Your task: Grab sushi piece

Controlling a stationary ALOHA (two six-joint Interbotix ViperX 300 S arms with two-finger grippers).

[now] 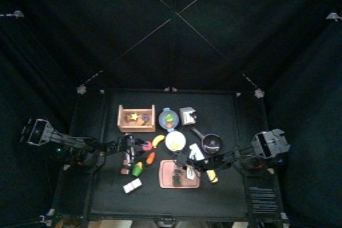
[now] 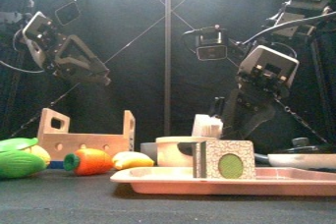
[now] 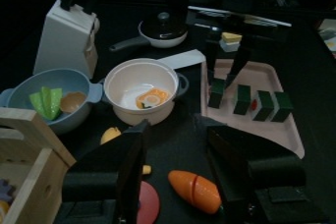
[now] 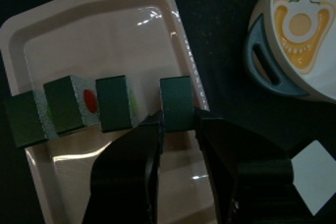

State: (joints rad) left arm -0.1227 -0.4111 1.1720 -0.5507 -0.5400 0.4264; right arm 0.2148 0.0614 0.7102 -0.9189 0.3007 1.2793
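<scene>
Black curtains [image 1: 80, 32] enclose the pen on all sides. Thin pale struts [image 1: 171, 14] cross diagonally on the back wall, meeting behind the small black table [image 1: 114, 202]. Metal corner posts [image 1: 82, 89] stand at the table's far edge. Lighting dim, pooled on the table.

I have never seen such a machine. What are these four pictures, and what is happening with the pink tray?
This is a robot with two black arms at a small black table. One picture looks down from above, one looks level from the table's front edge, and two come from cameras on the wrists. On the table are a pink tray with sushi pieces, a white pot, a blue bowl, a wooden crate and toy food. The right gripper stands over the tray, its jaws on either side of one sushi piece; whether they grip it cannot be told. The left gripper hangs open, holding nothing.
</scene>
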